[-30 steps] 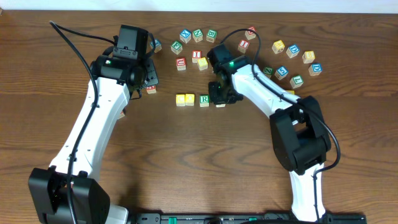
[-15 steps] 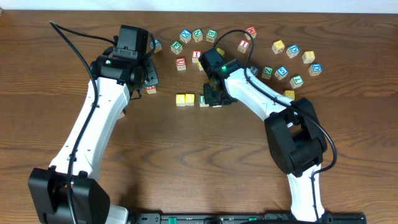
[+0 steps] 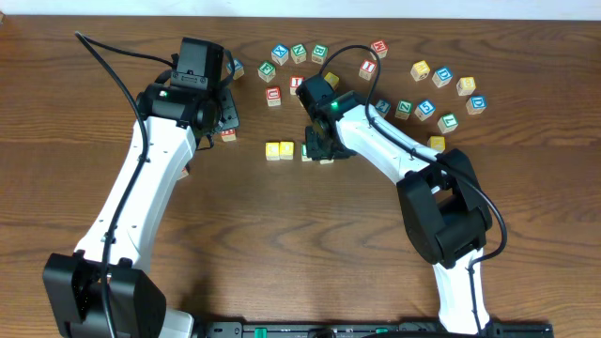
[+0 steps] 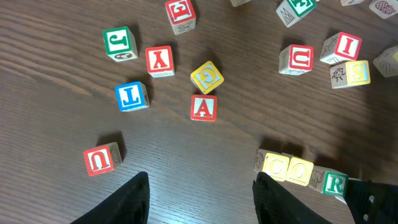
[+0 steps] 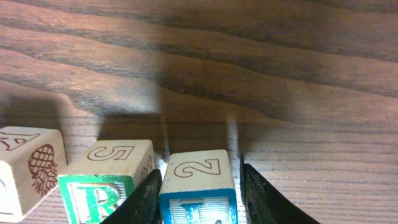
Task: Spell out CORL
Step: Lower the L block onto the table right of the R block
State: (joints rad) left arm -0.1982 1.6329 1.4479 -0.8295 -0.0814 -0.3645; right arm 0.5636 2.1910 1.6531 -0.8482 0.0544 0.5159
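Note:
A row of blocks lies mid-table: yellow C (image 3: 272,150), yellow O (image 3: 286,149), green R (image 3: 306,151). It also shows in the left wrist view as C (image 4: 275,165), O (image 4: 300,171), R (image 4: 334,183). My right gripper (image 3: 321,147) is opening around a blue-lettered block (image 5: 199,186) with a "2" on its side. It is releasing the block right beside the green R (image 5: 106,183), on its right. My left gripper (image 4: 202,199) is open and empty, hovering left of the row (image 3: 223,117).
Loose letter blocks lie scattered at the back: a blue L (image 4: 132,96), red A (image 4: 203,107), yellow G (image 4: 206,77), red U (image 4: 99,158), and several more at the back right (image 3: 441,75). The wooden table (image 3: 300,244) stretches to the front.
My right gripper has moved left with the blue block, bringing it up against the R at the end of the row. The left arm has not moved.

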